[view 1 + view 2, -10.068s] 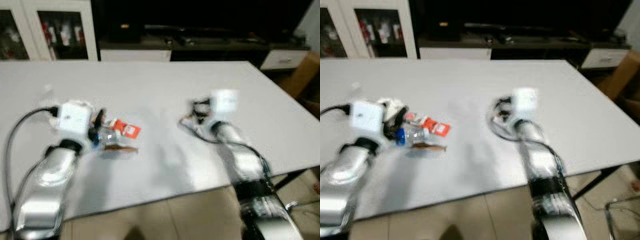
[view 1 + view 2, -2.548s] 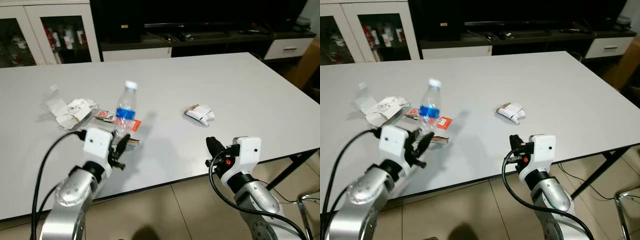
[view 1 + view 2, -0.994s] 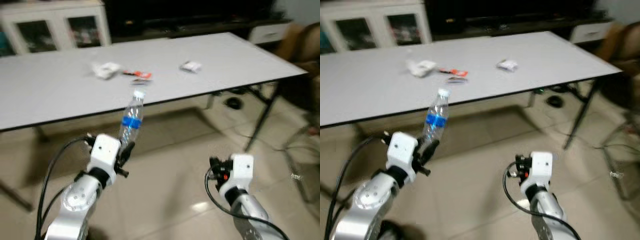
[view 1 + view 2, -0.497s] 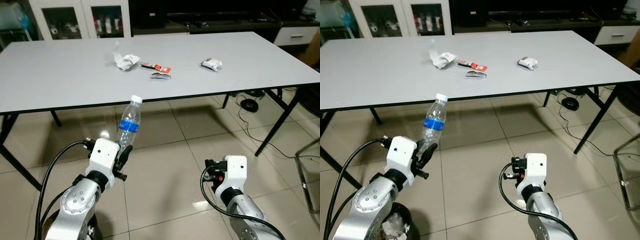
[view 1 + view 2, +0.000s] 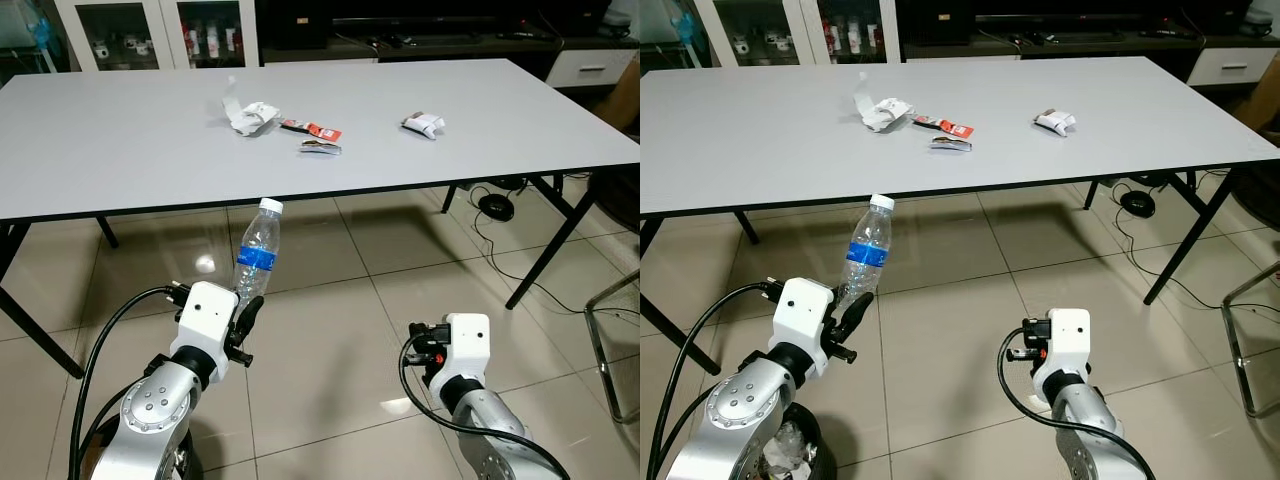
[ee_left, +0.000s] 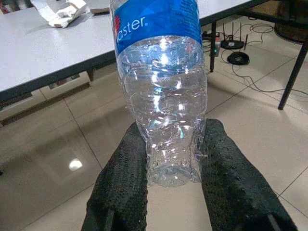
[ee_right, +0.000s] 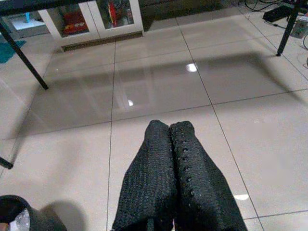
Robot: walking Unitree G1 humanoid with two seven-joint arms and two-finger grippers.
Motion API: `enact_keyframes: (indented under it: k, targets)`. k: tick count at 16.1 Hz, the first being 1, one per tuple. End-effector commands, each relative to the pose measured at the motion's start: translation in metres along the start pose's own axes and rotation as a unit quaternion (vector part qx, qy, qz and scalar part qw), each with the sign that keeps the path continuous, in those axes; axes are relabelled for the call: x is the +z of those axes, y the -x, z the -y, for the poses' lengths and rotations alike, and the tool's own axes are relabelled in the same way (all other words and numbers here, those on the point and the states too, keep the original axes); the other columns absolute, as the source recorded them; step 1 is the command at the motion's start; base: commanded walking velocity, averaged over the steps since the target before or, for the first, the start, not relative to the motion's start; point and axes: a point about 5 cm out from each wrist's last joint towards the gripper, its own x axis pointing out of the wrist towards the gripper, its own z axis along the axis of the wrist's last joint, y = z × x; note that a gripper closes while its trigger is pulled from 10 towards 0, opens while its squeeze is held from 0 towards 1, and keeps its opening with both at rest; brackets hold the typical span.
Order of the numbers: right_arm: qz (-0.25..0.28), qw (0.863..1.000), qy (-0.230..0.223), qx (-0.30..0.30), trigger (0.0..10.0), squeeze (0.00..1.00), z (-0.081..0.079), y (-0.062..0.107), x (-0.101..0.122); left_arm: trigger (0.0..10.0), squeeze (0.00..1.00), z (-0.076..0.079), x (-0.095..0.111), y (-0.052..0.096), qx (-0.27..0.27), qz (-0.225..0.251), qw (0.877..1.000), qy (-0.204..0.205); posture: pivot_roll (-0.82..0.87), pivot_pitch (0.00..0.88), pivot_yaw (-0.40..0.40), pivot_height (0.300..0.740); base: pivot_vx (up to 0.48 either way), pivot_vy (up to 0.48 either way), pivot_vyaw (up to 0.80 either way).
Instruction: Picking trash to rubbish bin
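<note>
Here, one bottle pinched in left gripper jaws; right gripper jaws pressed together; four scraps on table.

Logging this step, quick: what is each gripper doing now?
Left gripper: closed on the bottle.
Right gripper: closed, holding nothing.

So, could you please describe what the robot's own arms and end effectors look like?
Both arms are rounded, shiny silver shells. Each wrist carries a white boxy housing, and black cables loop from the housings back along the arms. The left end effector and right end effector each have two long black fingers with a knobbly, dotted grip texture. Small red and black connectors sit beside the right wrist housing.
</note>
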Motion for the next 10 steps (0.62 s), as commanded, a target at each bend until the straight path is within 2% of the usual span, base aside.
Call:
enact_keyframes:
  k: [1, 7, 10]
  targets:
    - [-0.007, 1.0, 0.004, -0.001, 10.0, 0.0, 0.0008, -0.0006, -0.0011, 10.0, 0.0, -0.0004, -0.0012, 0.0001, 0.001, -0.002, 1.0, -0.005, 0.02, 0.0, -0.029, 0.74, -0.371, 0.0, 0.0]
    - [-0.009, 1.0, 0.003, -0.001, 10.0, 0.0, 0.0009, -0.0019, -0.002, 10.0, 0.0, -0.0006, -0.0001, -0.0014, 0.001, 0.0, 1.0, -0.009, 0.02, 0.0, -0.03, 0.74, -0.406, 0.0, 0.0]
    - [-0.009, 1.0, 0.004, 0.0, 10.0, 0.0, 0.0004, -0.0032, -0.0012, 10.0, 0.0, -0.0032, 0.0008, -0.0016, 0.011, -0.001, 1.0, -0.018, 0.02, 0.0, -0.032, 0.74, 0.0, 0.0, 0.0]
